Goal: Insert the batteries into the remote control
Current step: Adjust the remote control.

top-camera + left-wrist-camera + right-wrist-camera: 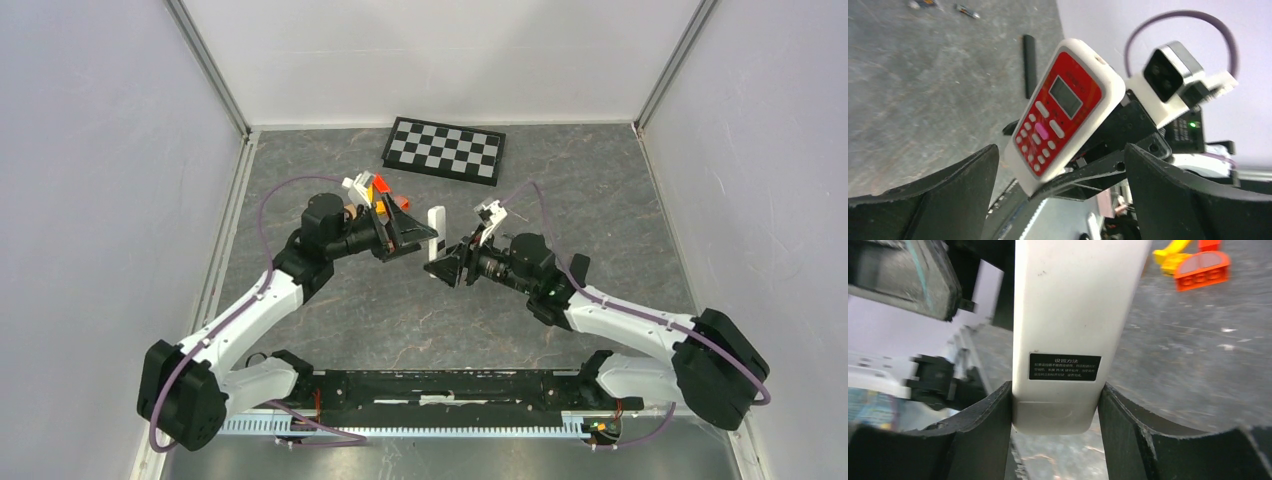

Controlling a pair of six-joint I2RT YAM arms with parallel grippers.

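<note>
- Top external view: the right gripper (437, 262) grips the lower end of a white remote control (436, 222) and holds it upright above the middle of the bench.
- The left gripper (418, 238) faces the remote from the left-edge side and sits just beside it, its jaws spread wide with nothing in them.
- Left wrist view: the remote's red button face and small grey screen tilt across the frame, with the left gripper's black fingers (948, 195) standing far apart on either side.
- Two slim batteries (968, 11) lie loose on the grey bench top, well apart from the remote; the overhead view does not show them. A black rod (1029, 65) lies nearer the remote.
- Right wrist view: the right gripper's pads (988, 430) press both sides of the remote's plain white back, just below a black label (1064, 366).
- Orange and red blocks (1200, 270) sit on the bench behind the remote. A checkerboard (443, 148) lies against the far edge.
</note>
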